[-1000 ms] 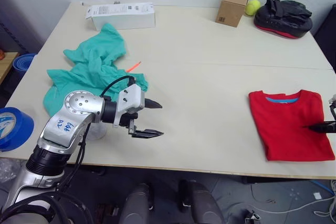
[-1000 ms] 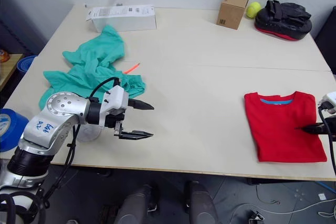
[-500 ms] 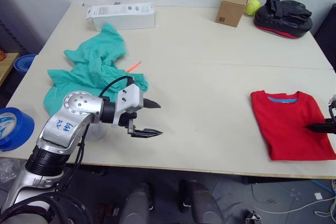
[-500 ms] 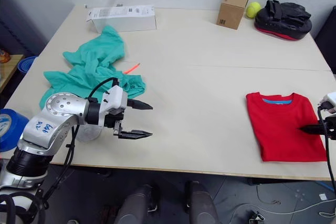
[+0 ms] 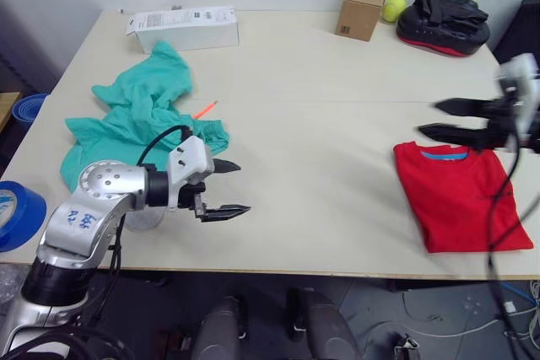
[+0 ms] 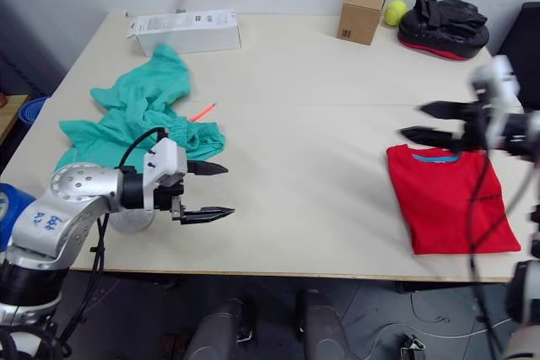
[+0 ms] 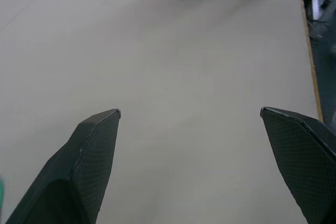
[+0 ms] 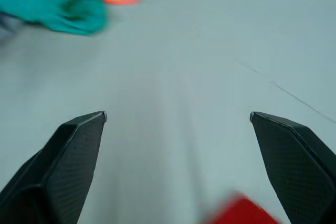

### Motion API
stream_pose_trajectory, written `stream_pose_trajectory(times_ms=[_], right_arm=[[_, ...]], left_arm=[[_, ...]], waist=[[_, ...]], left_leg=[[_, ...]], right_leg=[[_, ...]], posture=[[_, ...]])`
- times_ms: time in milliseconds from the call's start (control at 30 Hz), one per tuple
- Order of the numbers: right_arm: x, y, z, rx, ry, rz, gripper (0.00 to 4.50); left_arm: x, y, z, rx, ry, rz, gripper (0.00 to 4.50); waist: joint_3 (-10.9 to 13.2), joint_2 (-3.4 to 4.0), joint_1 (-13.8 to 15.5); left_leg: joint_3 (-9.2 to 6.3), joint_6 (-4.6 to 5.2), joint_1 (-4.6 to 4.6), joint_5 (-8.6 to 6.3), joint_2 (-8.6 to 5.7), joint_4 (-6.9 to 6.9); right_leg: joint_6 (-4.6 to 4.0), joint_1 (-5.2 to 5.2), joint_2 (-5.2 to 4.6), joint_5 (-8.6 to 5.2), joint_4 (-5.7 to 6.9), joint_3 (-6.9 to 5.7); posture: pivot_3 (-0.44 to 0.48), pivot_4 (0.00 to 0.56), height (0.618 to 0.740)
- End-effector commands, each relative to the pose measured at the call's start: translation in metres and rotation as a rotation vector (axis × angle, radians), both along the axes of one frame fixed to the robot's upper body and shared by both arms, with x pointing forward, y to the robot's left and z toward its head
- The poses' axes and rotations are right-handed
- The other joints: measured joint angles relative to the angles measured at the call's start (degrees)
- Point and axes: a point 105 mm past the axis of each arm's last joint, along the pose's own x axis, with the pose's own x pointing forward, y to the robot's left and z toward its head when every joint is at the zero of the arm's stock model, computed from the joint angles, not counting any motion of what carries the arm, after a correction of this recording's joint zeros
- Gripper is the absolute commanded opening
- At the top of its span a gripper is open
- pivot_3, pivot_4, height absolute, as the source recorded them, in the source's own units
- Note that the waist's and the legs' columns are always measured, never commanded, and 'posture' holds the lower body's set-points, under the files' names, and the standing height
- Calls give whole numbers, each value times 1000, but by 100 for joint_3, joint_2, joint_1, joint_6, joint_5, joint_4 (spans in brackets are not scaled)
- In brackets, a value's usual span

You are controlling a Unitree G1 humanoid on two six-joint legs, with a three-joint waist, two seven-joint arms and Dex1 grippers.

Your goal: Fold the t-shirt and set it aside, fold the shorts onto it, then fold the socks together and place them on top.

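The red t-shirt [image 5: 460, 196] lies folded flat near the table's right front edge, its blue-lined collar toward the back. The teal shorts [image 5: 139, 111] sit crumpled at the left, with a small orange tag [image 5: 204, 110] beside them. My right gripper [image 5: 429, 119] hovers open just behind the shirt's collar, pointing left and holding nothing. My left gripper [image 5: 243, 185] stands open and empty above bare table, right of the shorts. The right wrist view looks across the table toward the shorts [image 8: 63, 3]. The socks are out of view.
A white carton [image 5: 181, 27] lies at the back left. At the back right stand a cardboard box [image 5: 361, 8], a tennis ball [image 5: 394, 8] and a black-and-red pad [image 5: 443, 23]. A blue tape roll [image 5: 13, 212] sits on the table's front left corner.
My right gripper has opened, let go of the t-shirt's right side, and risen up and leftward past its collar. The camera has shifted a little. The left arm has moved slightly.
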Motion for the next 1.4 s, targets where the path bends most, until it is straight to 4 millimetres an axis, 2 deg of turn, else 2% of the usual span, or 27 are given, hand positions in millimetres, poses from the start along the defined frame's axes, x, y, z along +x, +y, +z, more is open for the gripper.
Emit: stream_pose_trajectory(times_ms=[33, 100, 167, 300, 400, 500, 633, 767, 900, 1100, 1400], right_arm=[[-31, 59, 22, 26, -155, 207, 4468], [-41, 79, 14, -7, -210, 273, 4468], [-47, 89, 3, -45, -249, 322, 4468], [-50, 94, -9, -38, -250, 355, 4468], [-48, 95, -12, -38, -251, 357, 4468], [-45, 98, -16, -45, -254, 357, 4468], [-45, 101, -21, -50, -262, 348, 4468], [-49, 101, -22, -47, -270, 321, 4468], [-54, 97, -24, -60, -278, 294, 4468], [-58, 93, -23, -55, -280, 248, 4468], [-59, 93, -19, -33, -284, 188, 4468]], left_arm=[[-5, 17, 10, -2, -59, 122, 4500], [-9, 31, 7, 8, -68, 216, 4500], [-14, 46, 0, 46, -77, 309, 4500], [-25, 79, -12, 129, -103, 493, 4500], [-27, 88, -11, 167, -127, 551, 4500], [-16, 100, -7, 231, -174, 597, 4500], [12, 102, -3, 294, -225, 586, 4500], [41, 108, -8, 363, -246, 606, 4500], [66, 99, -16, 364, -228, 555, 4500], [86, 69, -20, 343, -229, 436, 4500], [125, 39, -29, 347, -227, 436, 4500]], waist=[[0, 0, 17], [0, -4, 67], [-9, -17, 95], [-11, -21, 113], [-11, -21, 135], [-11, -21, 137], [-12, -20, 148], [-12, -21, 135], [-12, -21, 132], [-12, -23, 144], [-15, -27, 180]], left_leg=[[-1, 1, -3, -1, -1, 2], [-13, 12, -7, -2, -11, 5], [-16, 23, -7, -7, -18, 6], [-15, 18, -2, -30, -22, 1], [-17, 17, -3, -32, -22, -3], [-21, 14, -1, -32, -19, -9], [-22, 12, -2, -30, -19, -13], [-18, 13, -5, -31, -19, -20], [-13, 33, -9, -19, -15, -24], [-3, 37, -11, -18, -14, -17], [-3, 47, -8, -10, -19, 5]], right_leg=[[-2, -2, -2, -1, 2, -1], [-2, -1, -18, -1, 3, -11], [-2, 5, -28, -1, -9, -16], [0, 22, -41, 8, -46, -18], [-7, 20, -45, 7, -49, -19], [-33, 18, -44, -4, -48, -24], [-35, 16, -44, -4, -47, -27], [-25, 12, -45, 2, -50, -27], [-26, 1, -40, 1, -45, -28], [-23, 1, -38, 3, -40, -28], [-12, 7, -37, 9, -21, -28]], posture=[[0, 150, 740], [0, 150, 740], [0, 150, 740], [0, 150, 740], [0, 150, 740], [0, 150, 740], [0, 150, 740], [0, 150, 740], [0, 150, 740], [0, 150, 740], [0, 150, 740]])
